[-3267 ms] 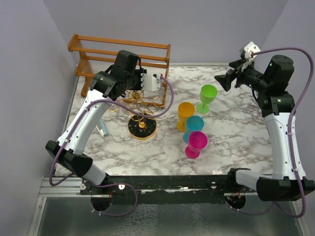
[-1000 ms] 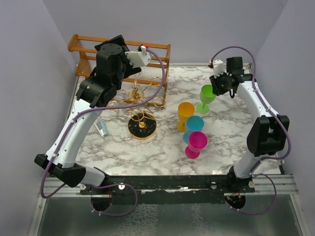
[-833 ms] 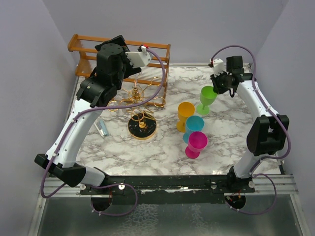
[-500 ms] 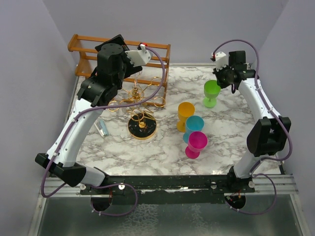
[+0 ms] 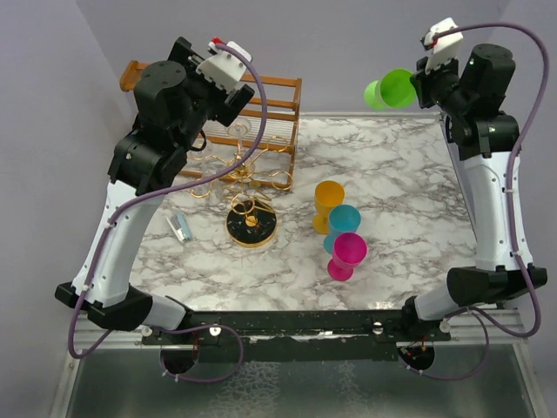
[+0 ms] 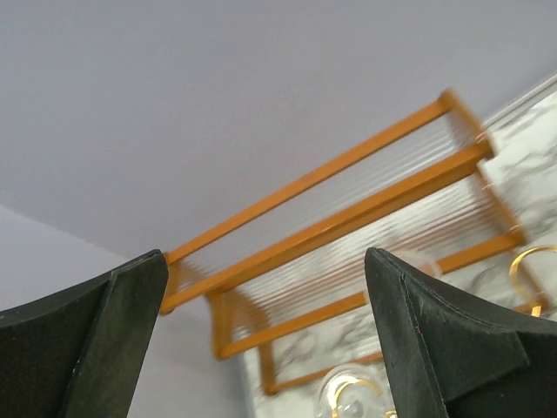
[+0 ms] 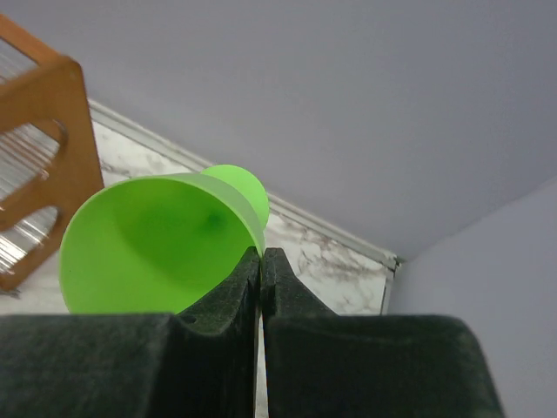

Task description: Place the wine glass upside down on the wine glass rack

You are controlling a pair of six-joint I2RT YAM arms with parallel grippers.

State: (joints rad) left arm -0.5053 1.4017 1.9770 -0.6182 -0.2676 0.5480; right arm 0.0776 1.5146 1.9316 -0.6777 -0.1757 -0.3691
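Green plastic wine glass [image 7: 148,248], pinched only at its rim by my right fingers [image 7: 209,331], may slip before the gold wire rack [image 5: 248,187]; left fingers [image 6: 113,331] gape empty.

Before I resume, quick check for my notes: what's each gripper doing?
Left gripper: open, holding nothing.
Right gripper: shut on the rim of the green wine glass.

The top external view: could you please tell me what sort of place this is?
Probably a robot lab test cell: two arms bolted at the marble-patterned table's near edge, plain lilac walls around it, coloured wine glasses set out.
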